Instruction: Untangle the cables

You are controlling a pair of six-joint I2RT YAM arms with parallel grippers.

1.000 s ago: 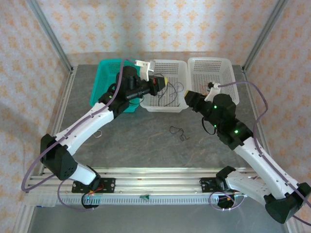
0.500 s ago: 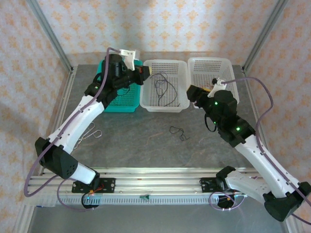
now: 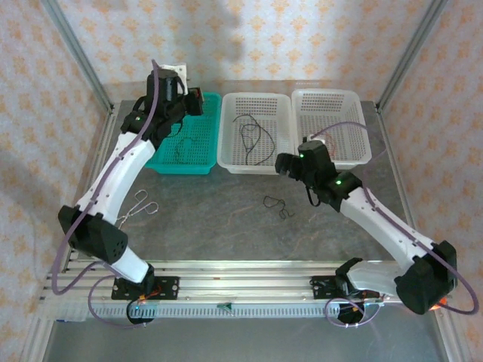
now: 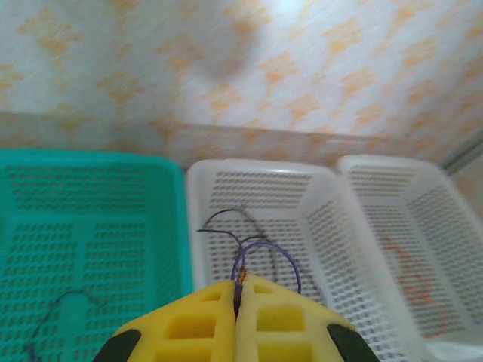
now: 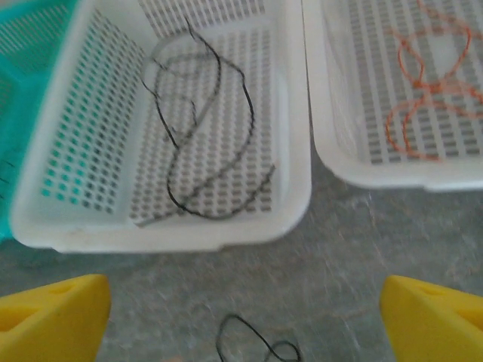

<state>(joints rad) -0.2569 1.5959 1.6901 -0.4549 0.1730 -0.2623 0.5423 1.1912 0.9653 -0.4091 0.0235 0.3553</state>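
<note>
Seen from the top external camera, the grey stone-patterned bench (image 3: 226, 226) carries three perforated plastic baskets in a row along its far side: a teal basket (image 3: 189, 167), a middle white basket (image 3: 253, 167) and a right white basket (image 3: 361, 151). The left gripper (image 3: 198, 102) hangs over the teal basket's far edge. The right gripper (image 3: 281, 163) sits at the middle white basket's near right corner. A thin black cable (image 3: 253, 138) lies coiled in that basket, and a loose black cable (image 3: 276, 204) lies on the bench in front of it. A pale wire loop (image 3: 140, 206), perhaps metal, lies on the bench at the left.

In the left wrist view the yellow jaws are clenched on a thin purple cable (image 4: 260, 243), which loops up in front of the middle white basket. A dark cable (image 4: 72, 296) lies on the teal basket's floor.

In the right wrist view the yellow jaws are released and stand wide apart above the bench, with the loose black cable between them. An orange-red cable (image 5: 426, 83) lies in the right white basket.
</note>
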